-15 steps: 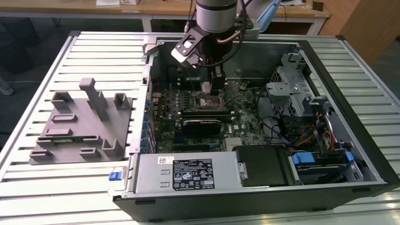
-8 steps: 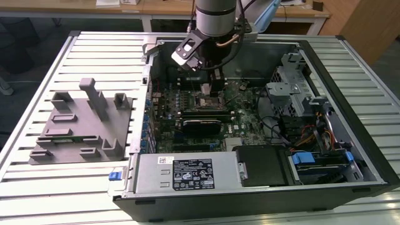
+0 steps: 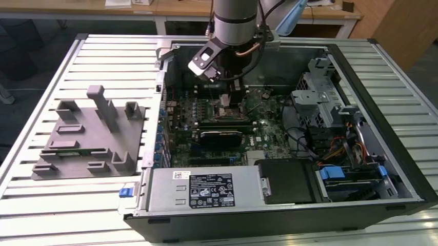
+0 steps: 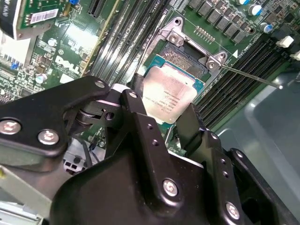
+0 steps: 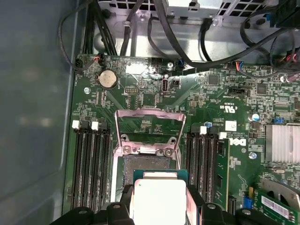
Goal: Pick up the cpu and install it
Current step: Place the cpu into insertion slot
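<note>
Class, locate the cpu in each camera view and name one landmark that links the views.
Exterior view: where the claw dips onto the motherboard.
Second wrist view: the cpu, gripped in the claw, over the socket beside the silver bracket.
First wrist view: the cpu, gripped, just before that bracket.
Shared landmark: the two-screw silver bracket.

The cpu (image 4: 168,96) — silvery metal, satin sheen; gripper (image 4: 162,106) smooth black (bright metal screws (image 4: 170,187)).

arm (image 3: 234,18) vertical, end effector (image 4: 164,105) pointing down, fingers (image 4: 143,126) clamped on cpu (image 4: 169,91).
</note>
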Tool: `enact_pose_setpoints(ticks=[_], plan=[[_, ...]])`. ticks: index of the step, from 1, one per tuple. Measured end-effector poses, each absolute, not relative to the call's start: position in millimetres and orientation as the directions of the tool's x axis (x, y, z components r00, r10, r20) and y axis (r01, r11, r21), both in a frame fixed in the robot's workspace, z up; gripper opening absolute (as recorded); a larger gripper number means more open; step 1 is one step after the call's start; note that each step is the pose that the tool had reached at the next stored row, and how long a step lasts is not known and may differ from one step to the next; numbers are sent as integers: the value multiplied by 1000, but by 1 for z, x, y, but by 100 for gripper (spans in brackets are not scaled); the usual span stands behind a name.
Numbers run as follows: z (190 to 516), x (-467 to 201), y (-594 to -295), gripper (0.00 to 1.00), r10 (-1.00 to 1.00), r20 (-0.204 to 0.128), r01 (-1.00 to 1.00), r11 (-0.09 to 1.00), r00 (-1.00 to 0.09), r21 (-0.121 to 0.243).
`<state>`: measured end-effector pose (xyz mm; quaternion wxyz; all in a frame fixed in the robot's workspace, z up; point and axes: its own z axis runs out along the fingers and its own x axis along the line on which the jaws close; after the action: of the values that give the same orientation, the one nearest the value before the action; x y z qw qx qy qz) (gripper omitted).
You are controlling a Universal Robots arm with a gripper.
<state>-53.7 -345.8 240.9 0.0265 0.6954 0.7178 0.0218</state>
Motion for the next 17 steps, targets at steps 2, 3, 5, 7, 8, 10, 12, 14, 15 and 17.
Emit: enact_pose_setpoints(ticks=[2, 3, 5, 7, 8, 10, 12, 14, 15, 17], plan=[[239, -54, -346, 53, 1000, -6, 997, 31, -31, 68], [238, -54, -346, 53, 1000, -5, 997, 31, -31, 68], [235, -53, -346, 53, 1000, -5, 997, 31, -31, 68], [233, -53, -346, 53, 1000, -5, 997, 31, -31, 68], [232, -53, -345, 53, 1000, -5, 997, 31, -31, 68], [228, -53, -345, 53, 1000, -5, 997, 31, -31, 68], [225, -53, -345, 53, 1000, -5, 997, 31, -30, 68], [222, -53, -345, 53, 1000, -5, 997, 31, -30, 68], [221, -52, -345, 53, 1000, -5, 997, 31, -30, 68], [219, -53, -344, 53, 1000, -5, 997, 30, -30, 68]])
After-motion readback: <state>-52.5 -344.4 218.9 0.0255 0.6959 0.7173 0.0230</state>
